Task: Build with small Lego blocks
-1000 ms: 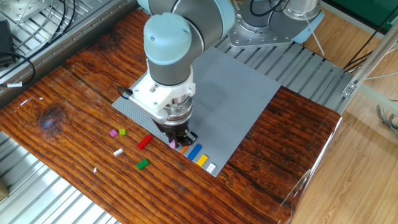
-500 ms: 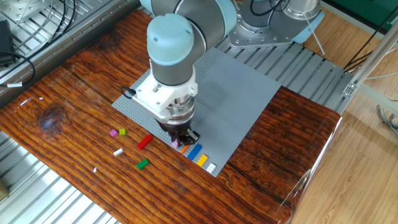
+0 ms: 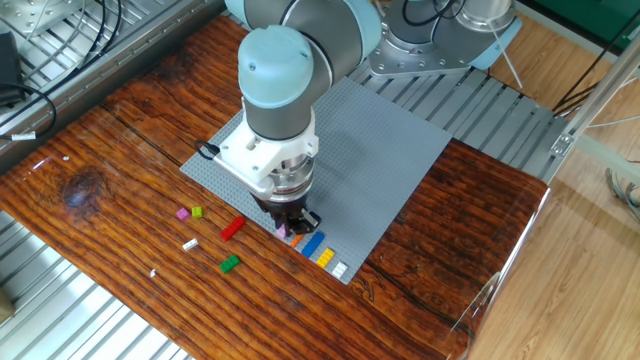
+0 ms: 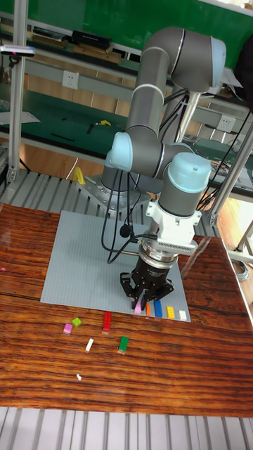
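Low over the large grey studded baseplate [image 3: 380, 170], the black two-finger gripper [image 4: 140, 305] clasps a small pink plastic brick [image 4: 138, 308]; a green brick [image 3: 230, 264] lies at seven o'clock.

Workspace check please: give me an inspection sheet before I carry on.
Surface: glossy brown wooden table carrying a large grey studded baseplate.
Job's things: orange, blue, yellow and white bricks in a row at the baseplate's near edge; loose red brick, green brick, pink and lime pair, white brick on the wood.
Clutter: a small stray white piece on the wood.
Grippers: black two-finger gripper down at the row's end, a pink brick at its fingertips.
Cables: black cable looping beside the arm.
Surroundings: metal framing, green bench behind.
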`<state>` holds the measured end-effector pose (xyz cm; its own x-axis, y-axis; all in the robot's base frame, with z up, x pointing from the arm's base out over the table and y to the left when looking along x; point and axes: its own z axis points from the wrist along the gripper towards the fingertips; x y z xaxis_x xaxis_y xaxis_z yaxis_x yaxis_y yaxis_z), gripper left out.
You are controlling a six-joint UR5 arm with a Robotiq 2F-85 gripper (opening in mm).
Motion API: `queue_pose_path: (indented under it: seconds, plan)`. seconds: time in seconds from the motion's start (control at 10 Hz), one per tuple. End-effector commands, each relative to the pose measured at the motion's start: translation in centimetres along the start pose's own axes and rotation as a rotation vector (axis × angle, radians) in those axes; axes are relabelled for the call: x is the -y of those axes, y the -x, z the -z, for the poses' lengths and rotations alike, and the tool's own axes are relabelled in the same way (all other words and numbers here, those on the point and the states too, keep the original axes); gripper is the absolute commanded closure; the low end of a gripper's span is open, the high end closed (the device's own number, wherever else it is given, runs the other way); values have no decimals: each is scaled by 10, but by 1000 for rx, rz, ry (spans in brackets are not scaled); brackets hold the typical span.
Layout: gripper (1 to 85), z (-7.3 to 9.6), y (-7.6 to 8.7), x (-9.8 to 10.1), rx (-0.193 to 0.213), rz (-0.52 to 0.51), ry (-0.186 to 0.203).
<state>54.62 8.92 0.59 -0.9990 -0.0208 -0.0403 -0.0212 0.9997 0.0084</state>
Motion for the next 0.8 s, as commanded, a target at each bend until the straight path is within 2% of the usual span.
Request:
queue_pose_path:
  seconds: [0.0, 0.7]
  plan:
    - [720, 0, 2, -1, 2, -11, 10]
    - [727, 1, 1, 1, 1, -14, 9]
